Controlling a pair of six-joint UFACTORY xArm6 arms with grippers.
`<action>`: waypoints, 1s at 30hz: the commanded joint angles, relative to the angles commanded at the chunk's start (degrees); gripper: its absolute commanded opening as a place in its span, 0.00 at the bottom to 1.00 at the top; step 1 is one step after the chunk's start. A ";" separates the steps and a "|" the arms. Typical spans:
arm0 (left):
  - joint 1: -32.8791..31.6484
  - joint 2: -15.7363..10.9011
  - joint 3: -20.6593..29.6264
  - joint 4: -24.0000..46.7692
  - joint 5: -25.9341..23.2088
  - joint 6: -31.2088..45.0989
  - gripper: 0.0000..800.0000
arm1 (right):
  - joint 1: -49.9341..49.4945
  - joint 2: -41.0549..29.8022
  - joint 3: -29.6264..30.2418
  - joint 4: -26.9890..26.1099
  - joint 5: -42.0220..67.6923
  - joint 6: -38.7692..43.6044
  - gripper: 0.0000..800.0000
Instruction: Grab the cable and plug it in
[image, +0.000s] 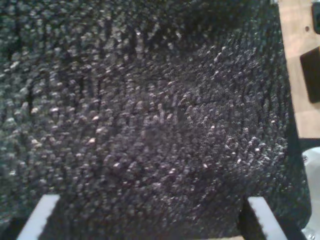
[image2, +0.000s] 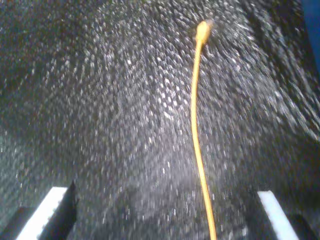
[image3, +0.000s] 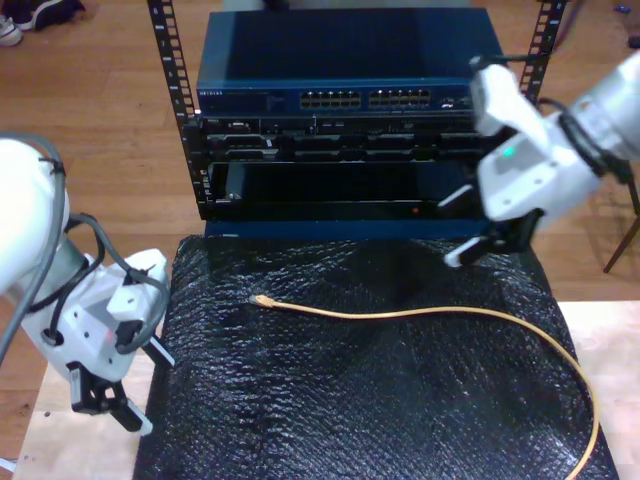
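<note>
The network switch (image3: 345, 80) stood in its rack at the top of the exterior view, ports facing the black mat (image3: 370, 400), probably to keep the reach short. The cable (image3: 420, 313) lay loose across the mat, plug (image2: 202, 31) free. My second gripper (image2: 165, 212) hung above it, jaws spread. My first gripper (image: 150, 217) waited over bare mat, also spread, holding nothing.

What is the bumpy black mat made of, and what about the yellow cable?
The black mat looks like plastic bubble wrap or foam sheet: it has rows of tiny bumps that glint in the light. The yellow cable seems to have a smooth rubbery plastic coat, since it bends in soft curves; its plug tip is too blurry to tell.
</note>
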 joint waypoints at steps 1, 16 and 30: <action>0.00 0.00 -0.09 0.00 0.00 0.00 1.00 | 0.97 0.62 -0.44 -0.53 -0.79 0.62 0.99; 3.08 0.79 -0.09 0.09 -1.41 0.18 1.00 | 15.30 11.87 -8.62 -11.87 -8.09 14.77 0.99; 8.44 0.79 0.44 0.00 -1.32 -0.53 1.00 | 25.41 21.19 -15.21 -32.00 -13.45 36.66 0.99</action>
